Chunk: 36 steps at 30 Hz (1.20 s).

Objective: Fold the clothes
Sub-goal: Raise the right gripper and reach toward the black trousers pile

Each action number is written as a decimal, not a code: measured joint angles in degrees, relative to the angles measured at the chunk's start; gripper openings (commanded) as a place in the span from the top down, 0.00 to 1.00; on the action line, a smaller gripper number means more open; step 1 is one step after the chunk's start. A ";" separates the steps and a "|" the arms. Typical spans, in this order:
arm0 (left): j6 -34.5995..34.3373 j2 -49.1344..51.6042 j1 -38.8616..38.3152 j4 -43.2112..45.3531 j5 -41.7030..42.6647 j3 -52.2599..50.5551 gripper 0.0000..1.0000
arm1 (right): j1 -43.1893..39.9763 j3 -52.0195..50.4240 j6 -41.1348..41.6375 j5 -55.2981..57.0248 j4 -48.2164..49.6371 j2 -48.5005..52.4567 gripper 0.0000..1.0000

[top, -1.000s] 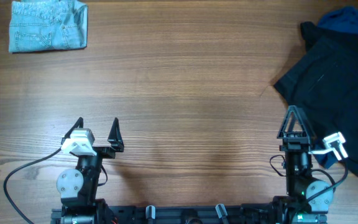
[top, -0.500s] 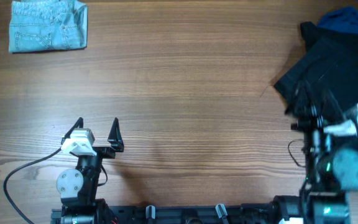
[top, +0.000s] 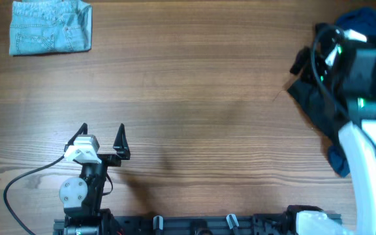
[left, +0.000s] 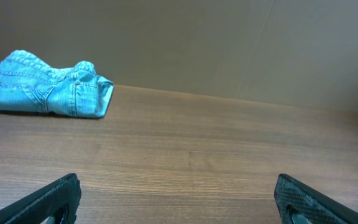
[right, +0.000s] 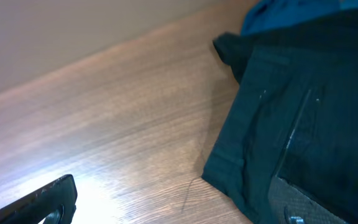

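Note:
A pile of dark clothes (top: 310,96) lies at the table's right edge, with a blue garment (top: 364,19) under it at the back. In the right wrist view the dark garment (right: 309,112) fills the right side, with the blue one (right: 291,12) behind it. My right gripper (top: 309,60) is open and empty above the pile's left edge; one finger is over the dark cloth, the other over bare wood (right: 179,202). My left gripper (top: 103,136) is open and empty near the front left, over bare wood (left: 179,202).
Folded light-blue jeans (top: 49,27) lie at the far left corner and also show in the left wrist view (left: 45,90). A black cable (top: 25,183) runs from the left arm's base. The wooden table (top: 194,85) is bare in the middle.
My right arm has swung back from the front right over the dark clothes' left edge. The left arm has not moved.

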 measured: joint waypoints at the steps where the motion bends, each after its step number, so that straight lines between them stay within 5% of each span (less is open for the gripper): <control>1: 0.00 -0.02 0.00 0.02 0.00 0.02 0.00 | 0.00 1.55 -0.33 0.00 -1.01 2.14 0.00; 11: 0.00 -0.02 -0.02 0.02 0.00 0.02 0.00 | -0.52 12.39 -2.89 -1.46 -13.94 16.26 0.00; 26: 0.00 -0.02 0.00 0.02 0.00 0.02 0.00 | -0.46 14.88 -2.86 -4.09 -5.31 16.44 0.00; 36: 0.00 -0.02 0.00 0.02 0.00 0.02 0.00 | -0.74 25.16 0.22 3.67 -20.94 20.39 0.00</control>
